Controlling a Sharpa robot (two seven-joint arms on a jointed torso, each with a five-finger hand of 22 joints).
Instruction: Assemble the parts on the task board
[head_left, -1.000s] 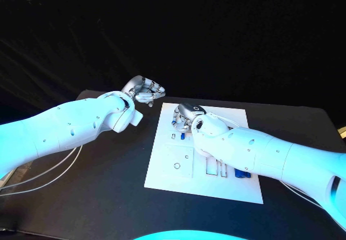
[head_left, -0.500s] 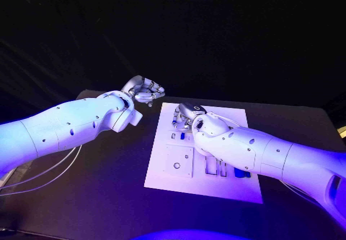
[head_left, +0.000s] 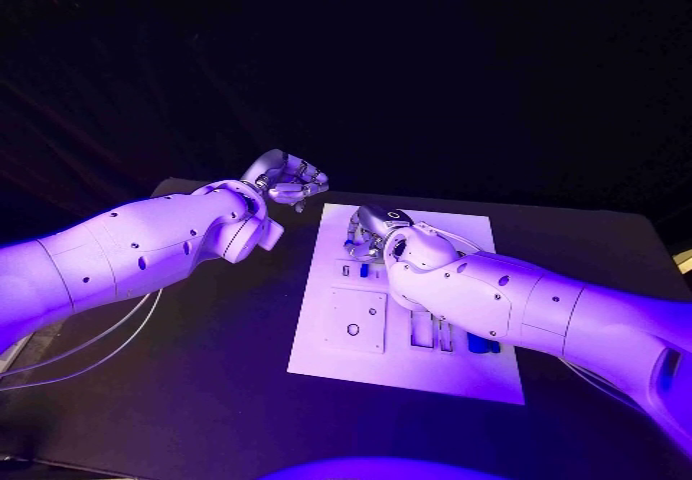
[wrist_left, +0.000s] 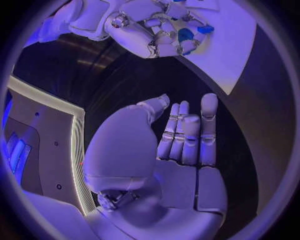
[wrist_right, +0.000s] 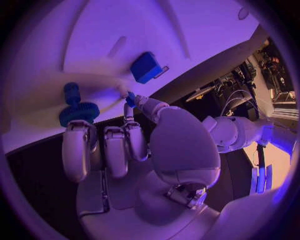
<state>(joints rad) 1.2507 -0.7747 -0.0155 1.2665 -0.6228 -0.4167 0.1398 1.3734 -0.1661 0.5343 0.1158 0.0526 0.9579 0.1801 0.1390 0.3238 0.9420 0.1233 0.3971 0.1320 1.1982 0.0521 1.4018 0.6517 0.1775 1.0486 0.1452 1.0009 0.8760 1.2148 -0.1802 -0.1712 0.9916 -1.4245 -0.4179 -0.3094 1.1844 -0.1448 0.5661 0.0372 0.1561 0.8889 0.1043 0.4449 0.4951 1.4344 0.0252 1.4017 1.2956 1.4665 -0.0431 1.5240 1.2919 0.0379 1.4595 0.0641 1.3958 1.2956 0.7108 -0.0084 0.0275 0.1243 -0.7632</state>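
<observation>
Mid-assembly: right robot hand (head_left: 378, 232) is above the far end of the task board (head_left: 346, 352), pinching a small blue part (wrist_right: 130, 98). Blue gear (wrist_right: 77, 112) and block (wrist_right: 146, 67) lie loose beside it. Left robot hand (head_left: 289, 180) hovers off-board, fingers open, empty.

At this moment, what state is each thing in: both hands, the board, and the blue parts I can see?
left hand: raised beside the board, fingers open, holding nothing.
right hand: over the far end of the board, pinching a small blue part at its fingertips.
task board: lying flat on the table.
blue gear: standing on the board.
blue block: resting on the board, untouched.
</observation>
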